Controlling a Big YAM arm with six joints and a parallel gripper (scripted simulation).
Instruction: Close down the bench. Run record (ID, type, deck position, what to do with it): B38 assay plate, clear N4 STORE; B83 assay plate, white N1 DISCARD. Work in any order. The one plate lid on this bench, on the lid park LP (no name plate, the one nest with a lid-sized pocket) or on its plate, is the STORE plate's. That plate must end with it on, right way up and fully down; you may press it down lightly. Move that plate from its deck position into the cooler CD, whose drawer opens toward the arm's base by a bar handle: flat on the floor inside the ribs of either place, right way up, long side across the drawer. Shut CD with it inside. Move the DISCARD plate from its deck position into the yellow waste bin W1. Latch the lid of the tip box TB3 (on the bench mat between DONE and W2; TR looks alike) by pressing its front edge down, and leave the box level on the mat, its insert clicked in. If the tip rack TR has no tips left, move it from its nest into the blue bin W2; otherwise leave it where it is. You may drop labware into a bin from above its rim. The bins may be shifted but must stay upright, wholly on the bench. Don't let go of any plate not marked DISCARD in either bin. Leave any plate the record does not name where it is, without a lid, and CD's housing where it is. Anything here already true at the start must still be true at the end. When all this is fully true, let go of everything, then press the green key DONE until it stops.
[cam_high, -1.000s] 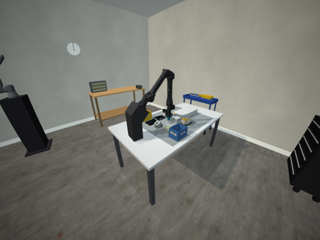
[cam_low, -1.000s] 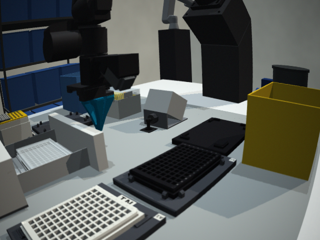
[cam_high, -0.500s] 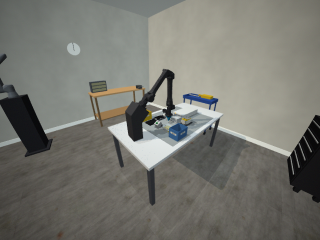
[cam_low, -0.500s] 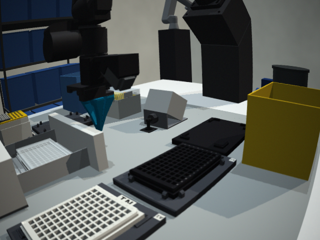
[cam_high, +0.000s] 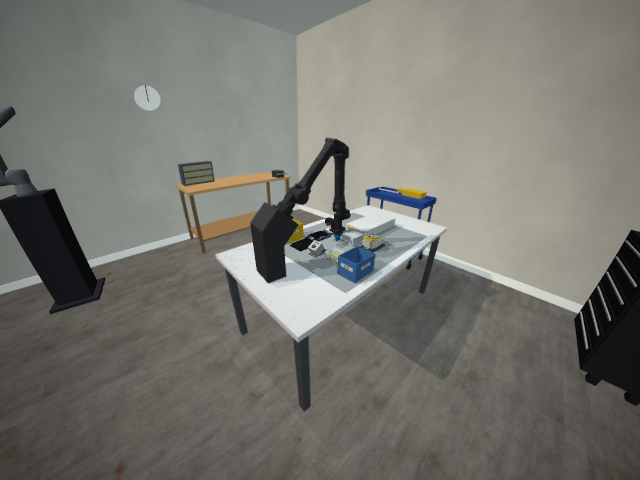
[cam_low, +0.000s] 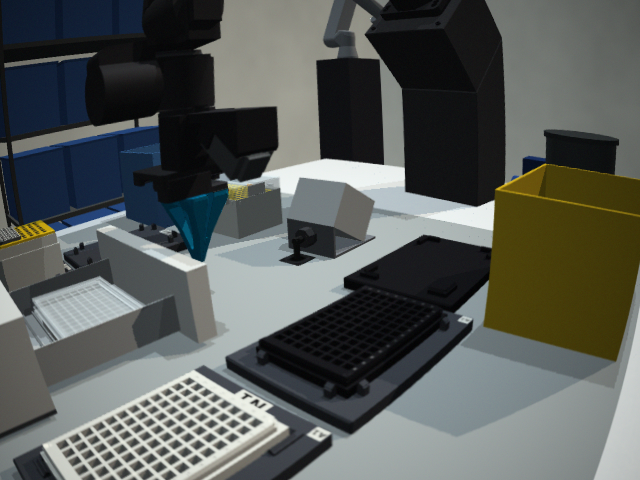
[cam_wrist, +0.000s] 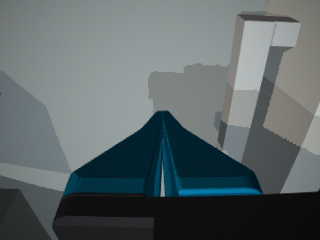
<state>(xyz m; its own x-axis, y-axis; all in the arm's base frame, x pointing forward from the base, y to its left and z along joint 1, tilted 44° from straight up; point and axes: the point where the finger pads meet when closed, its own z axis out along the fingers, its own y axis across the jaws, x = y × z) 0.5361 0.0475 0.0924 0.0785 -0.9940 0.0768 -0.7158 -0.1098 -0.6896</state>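
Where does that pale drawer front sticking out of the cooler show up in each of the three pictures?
Top: barely visible, a small pale block just right of the teal gripper.
Exterior: left of centre, the upright pale slab, with the clear plate in the drawer behind it.
Wrist: upper right, the tall pale bar.
Shared landmark: the shut teal gripper beside it.
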